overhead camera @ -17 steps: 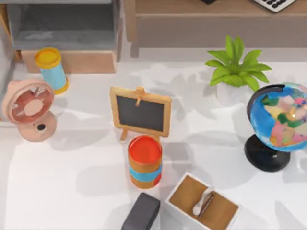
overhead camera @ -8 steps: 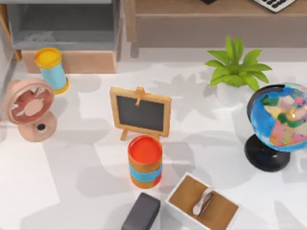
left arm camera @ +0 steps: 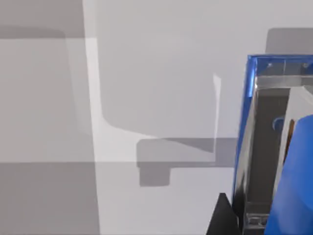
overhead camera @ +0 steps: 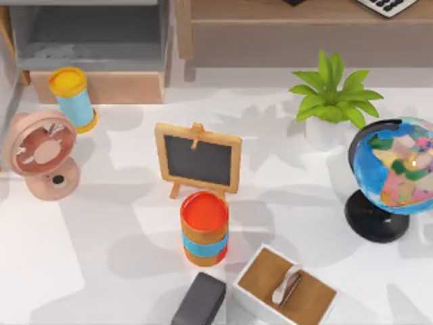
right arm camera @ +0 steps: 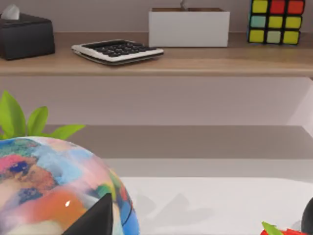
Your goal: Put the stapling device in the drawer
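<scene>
The drawer (overhead camera: 115,87) stands pulled out at the table's far left, with a grey inside and a tan front panel. The stapling device (left arm camera: 298,196), bright blue with a shiny metal channel, looms very close in the left wrist view, right beside my left gripper (left arm camera: 222,220), above the white tabletop. Whether that gripper holds it cannot be made out. My right gripper (right arm camera: 203,225) is open, its dark fingertips wide apart, close in front of the globe (right arm camera: 54,191) and facing the back shelf.
On the table are a yellow-topped blue cylinder (overhead camera: 75,97), a pink fan (overhead camera: 42,154), a small chalkboard (overhead camera: 199,160), an orange can (overhead camera: 204,227), a dark grey block (overhead camera: 201,299), a white box (overhead camera: 286,288), a globe (overhead camera: 392,172) and a plant (overhead camera: 333,95).
Shadows over the left part of the table have shifted. The objects on the table have not moved.
</scene>
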You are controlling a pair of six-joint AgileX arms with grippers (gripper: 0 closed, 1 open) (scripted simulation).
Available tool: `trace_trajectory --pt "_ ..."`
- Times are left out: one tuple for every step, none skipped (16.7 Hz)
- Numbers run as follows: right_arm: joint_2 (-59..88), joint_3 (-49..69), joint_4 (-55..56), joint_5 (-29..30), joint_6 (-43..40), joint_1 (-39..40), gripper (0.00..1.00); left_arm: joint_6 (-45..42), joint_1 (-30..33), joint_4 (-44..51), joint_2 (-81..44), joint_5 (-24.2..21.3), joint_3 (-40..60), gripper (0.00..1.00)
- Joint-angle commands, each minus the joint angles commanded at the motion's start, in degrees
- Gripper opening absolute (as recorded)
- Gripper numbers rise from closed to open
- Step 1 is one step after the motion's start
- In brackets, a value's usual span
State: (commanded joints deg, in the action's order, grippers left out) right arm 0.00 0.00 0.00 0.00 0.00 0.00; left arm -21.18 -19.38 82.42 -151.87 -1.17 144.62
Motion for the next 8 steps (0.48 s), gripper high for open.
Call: trace_trajectory --pt "0.0 0.0 0.0 0.0 0.0 0.0 1.0 -0.02 0.01 -0.39 0.12 0.02 -0.52 0.0" --pt "0.0 0.0 0.0 0.0 0.0 0.0 1.0 -0.05 0.02 -0.94 0.23 -0.02 -1.2 0.0" --pt "0.0 0.0 0.0 0.0 0.0 0.0 1.0 -0.08 0.04 -1.24 0.26 -0.06 -1.65 0.0" --pt "0.0 0.0 0.0 0.0 0.0 0.0 1.0 -0.08 0.04 -1.26 0.26 -0.06 -1.68 0.0" --pt "0.0 0.0 0.0 0.0 0.0 0.0 1.0 -0.08 0.04 -1.26 0.26 -0.06 -1.68 0.0" --pt "0.0 0.0 0.0 0.0 0.0 0.0 1.0 -0.08 0.04 -1.26 0.26 -0.06 -1.68 0.0" --pt "0.0 0.0 0.0 0.0 0.0 0.0 1.0 -0.08 0.04 -1.26 0.26 -0.06 -1.68 0.08" --pt "0.0 0.0 0.0 0.0 0.0 0.0 1.0 -0.08 0.04 -1.26 0.26 -0.06 -1.68 0.15"
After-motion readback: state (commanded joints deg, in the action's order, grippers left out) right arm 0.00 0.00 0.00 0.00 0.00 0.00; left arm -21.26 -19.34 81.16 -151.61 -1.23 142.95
